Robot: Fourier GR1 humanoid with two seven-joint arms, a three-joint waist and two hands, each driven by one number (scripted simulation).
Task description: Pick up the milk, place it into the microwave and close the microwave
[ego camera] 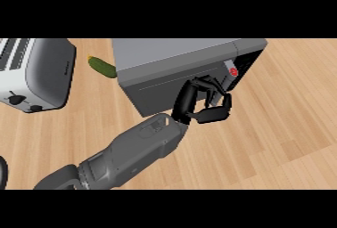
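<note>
Milk (232, 71) seems to be the small white and red thing in the dark gap at the right end of the microwave, though so little shows that I cannot be sure. If so, it is already inside, and closing the door is the step left.

The wooden counter (283, 133) fills the view. The microwave (178, 51) is the largest thing on it, a grey box at the top centre, with its grey door (161, 89) facing the arm and apparently not quite shut. The toaster (36, 71) stands well apart at the left. One grey forearm runs up from the lower left, and I take it for the right arm. The right hand (212, 113) sits at the door's right edge, fingers curled over with nothing seen inside them. Whether they touch the door I cannot tell. A green cucumber (102, 66) lies just beside the microwave's left side. A dark sliver at the left edge (2, 171) may be the left hand; too little shows to say more.

A milk carton would likely be light, stiff enough to hold but liable to dent if squeezed, smooth-sided and easy to tip. It is best held across its flat sides at mid-height and kept upright.
</note>
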